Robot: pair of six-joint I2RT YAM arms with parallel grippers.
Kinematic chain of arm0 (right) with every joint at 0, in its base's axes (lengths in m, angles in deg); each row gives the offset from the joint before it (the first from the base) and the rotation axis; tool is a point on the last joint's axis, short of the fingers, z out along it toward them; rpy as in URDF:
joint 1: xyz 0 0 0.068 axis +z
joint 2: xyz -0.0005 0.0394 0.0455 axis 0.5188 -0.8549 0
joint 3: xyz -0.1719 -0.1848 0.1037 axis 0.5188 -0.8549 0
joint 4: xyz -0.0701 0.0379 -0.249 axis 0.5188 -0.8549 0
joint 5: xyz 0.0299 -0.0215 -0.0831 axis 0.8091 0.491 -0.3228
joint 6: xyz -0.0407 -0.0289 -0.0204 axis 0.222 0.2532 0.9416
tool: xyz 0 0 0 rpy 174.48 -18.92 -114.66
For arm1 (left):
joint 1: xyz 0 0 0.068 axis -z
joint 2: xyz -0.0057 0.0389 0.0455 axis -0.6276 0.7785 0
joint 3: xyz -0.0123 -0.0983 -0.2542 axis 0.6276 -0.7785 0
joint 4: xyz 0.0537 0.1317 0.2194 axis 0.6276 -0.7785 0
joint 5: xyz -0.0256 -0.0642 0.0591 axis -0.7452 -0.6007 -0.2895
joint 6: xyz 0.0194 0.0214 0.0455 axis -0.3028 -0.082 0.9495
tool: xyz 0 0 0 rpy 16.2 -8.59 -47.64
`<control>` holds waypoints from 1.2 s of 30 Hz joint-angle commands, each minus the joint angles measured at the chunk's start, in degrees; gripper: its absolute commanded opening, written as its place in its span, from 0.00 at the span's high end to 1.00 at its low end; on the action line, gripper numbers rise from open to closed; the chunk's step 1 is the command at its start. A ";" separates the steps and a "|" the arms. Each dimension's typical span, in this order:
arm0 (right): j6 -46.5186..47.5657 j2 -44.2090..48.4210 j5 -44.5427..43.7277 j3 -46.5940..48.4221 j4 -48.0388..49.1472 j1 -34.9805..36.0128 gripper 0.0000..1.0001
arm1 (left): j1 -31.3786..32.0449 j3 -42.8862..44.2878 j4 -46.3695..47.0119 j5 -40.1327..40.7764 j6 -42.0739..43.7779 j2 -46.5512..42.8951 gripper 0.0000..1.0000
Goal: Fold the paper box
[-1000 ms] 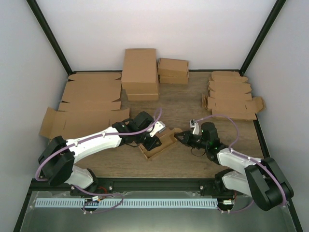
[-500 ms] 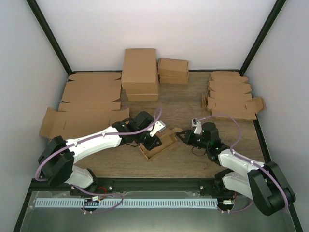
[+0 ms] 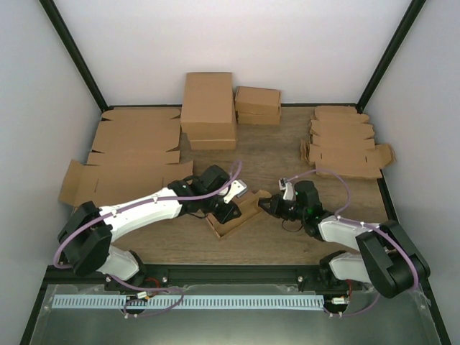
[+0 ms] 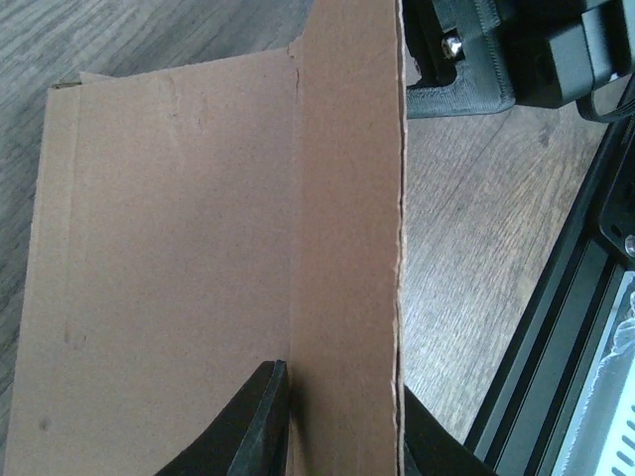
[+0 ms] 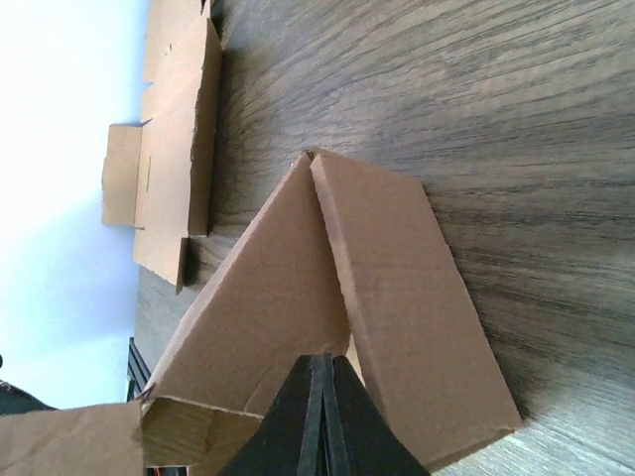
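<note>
Top external: paper box (image 3: pixel 237 214) lies on the desk (image 3: pixel 280 147). Left end effector (image 4: pixel 337 436) is at the box's left side, clamped on its upright wall. Right end effector (image 5: pixel 322 407) is at the box's right flap with its fingers pressed together; whether they pinch cardboard is unclear.

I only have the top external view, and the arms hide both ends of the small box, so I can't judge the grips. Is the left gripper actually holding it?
Observer: It looks so. In the left wrist view the left gripper is closed on an upright side wall of the paper box, with one finger inside and one outside.
Operator: Is the right one open, ready to grab?
Observer: No. The right gripper has its fingers together with nothing between them.
Operator: What is its tip against?
Observer: Two box panels with an open gap between them. The tip sits at the near end of that gap.
</note>
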 commanded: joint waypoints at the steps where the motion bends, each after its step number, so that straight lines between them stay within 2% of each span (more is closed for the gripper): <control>1: 0.11 2.53 0.89 -0.75 1.01 0.85 0.99 | 0.17 0.41 1.35 -1.61 -0.21 1.17 0.77; 4: 1.58 4.35 -1.29 -0.55 -2.45 0.86 0.99 | 0.19 0.16 1.35 -1.95 -0.26 1.54 0.75; 7: 4.60 6.91 -5.95 0.74 -10.00 0.56 0.99 | 0.19 -0.16 0.87 -2.78 -0.76 2.62 0.70; 12: 5.15 17.23 -8.40 -1.77 -17.72 -1.67 0.99 | 0.26 -0.66 0.42 -3.01 -1.87 4.34 0.64; 18: 5.93 30.67 -13.07 -2.50 -28.81 -1.75 0.97 | 0.46 -1.00 1.24 -5.85 -2.72 5.88 0.42; 21: 8.73 33.96 -14.14 -0.42 -31.87 -1.78 0.89 | 0.45 0.15 0.35 -6.94 -2.99 7.99 0.35; 25: 15.76 31.01 -11.96 4.99 -34.28 -1.77 0.72 | 0.42 1.06 0.39 -7.88 -3.98 8.61 0.28; 29: 21.77 22.76 -6.52 10.54 -34.12 -1.79 0.56 | 0.41 1.45 0.40 -7.50 -5.63 8.24 0.28; 32: 24.88 14.52 -3.79 13.84 -33.83 -1.70 0.51 | 0.46 1.28 0.95 -5.61 -8.21 4.89 0.28; 36: 28.05 7.62 -2.50 16.60 -31.87 -1.13 0.46 | 0.41 -2.06 1.23 1.32 -14.20 -5.15 0.24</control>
